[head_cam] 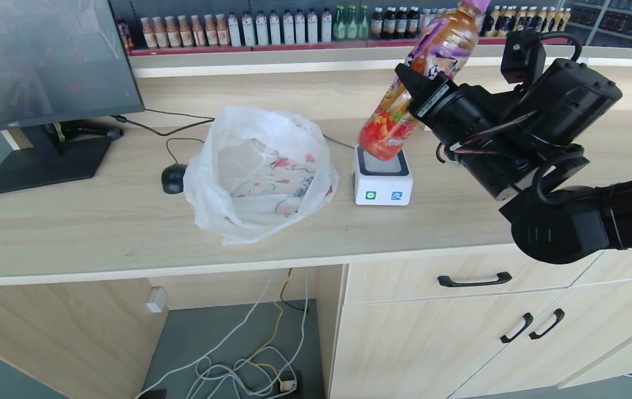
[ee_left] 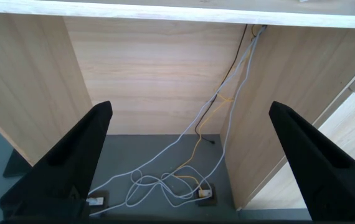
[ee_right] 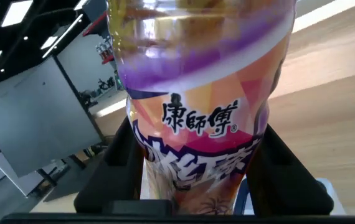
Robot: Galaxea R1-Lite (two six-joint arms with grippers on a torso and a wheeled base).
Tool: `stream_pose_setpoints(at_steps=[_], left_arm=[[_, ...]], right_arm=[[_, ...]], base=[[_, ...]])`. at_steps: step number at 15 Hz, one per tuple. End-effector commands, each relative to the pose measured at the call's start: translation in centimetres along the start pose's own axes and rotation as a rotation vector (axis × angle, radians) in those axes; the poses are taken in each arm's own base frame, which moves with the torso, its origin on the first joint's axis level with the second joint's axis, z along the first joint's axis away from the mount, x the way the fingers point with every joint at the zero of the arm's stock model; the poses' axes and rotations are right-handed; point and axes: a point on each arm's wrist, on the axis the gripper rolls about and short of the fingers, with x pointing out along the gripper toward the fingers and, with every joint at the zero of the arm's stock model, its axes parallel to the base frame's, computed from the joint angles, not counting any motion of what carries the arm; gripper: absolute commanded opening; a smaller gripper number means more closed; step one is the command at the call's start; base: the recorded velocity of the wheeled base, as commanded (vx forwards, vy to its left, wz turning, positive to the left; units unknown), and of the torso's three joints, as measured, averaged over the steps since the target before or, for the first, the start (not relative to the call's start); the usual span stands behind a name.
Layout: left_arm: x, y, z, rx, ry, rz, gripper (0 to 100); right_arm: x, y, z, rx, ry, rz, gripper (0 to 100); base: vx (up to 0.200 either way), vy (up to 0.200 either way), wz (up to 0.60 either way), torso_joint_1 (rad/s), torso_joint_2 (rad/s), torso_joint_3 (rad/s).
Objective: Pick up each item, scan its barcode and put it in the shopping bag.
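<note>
Observation, scanning step.

- The drink bottle (head_cam: 444,44) was held in the air by the right gripper (head_cam: 420,83), tilted, cap end up and away from the robot. Its base hung just above the window of the white barcode scanner (head_cam: 383,180). I could not tell whether base and window touched.
- Judgement: the tilt and low position were there to present the label to the scanner window, so the scan step was in hand and bagging was not yet done.
- Right pincer: pinching the bottle at mid-body. In the right wrist view a dark finger (ee_right: 118,168) lay against each side of the label. The jaws were spread only as far as the bottle's width.
- The white plastic shopping bag (head_cam: 210,183) stood on the wooden counter (head_cam: 460,221) just beside the scanner, on the robot's left of it. Its mouth was open and slumped. Red print showed inside; whether that was an item or the bag's own print, I could not tell.
- Judgement: the bag sat near the scanner so that the carry after a scan would be short.
- Left gripper (ee_left: 190,109): fingers spread wide, holding and touching nothing. It sat below counter level, facing the recess with loose cables (ee_left: 184,180) on the floor. Judgement: parked out of the way.
</note>
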Motion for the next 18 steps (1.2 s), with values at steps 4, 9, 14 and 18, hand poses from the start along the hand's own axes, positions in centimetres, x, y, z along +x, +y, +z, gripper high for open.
stream_pose_setpoints(at_steps=[4,9,14,18], left_arm=[[0.0,0.0,0.0,0.0,0.0,0.0,100],[0.0,0.0,0.0,0.0,0.0,0.0,100],[0.0,0.0,0.0,0.0,0.002,0.0,100],[0.0,0.0,0.0,0.0,0.002,0.0,100]], right_arm=[[1.2,-0.1,-0.7,0.239,0.045,-0.022,0],[1.7,-1.1,-2.2,0.434,0.067,-0.056,0],[2.1,-3.0,-2.2,0.532,0.033,-0.09,0],[2.2,-3.7,-2.6,0.566,0.035,-0.107,0]], base=[[0.0,0.0,0.0,0.0,0.0,0.0],[0.0,0.0,0.0,0.0,0.0,0.0],[0.0,0.0,0.0,0.0,0.0,0.0],[0.0,0.0,0.0,0.0,0.0,0.0]])
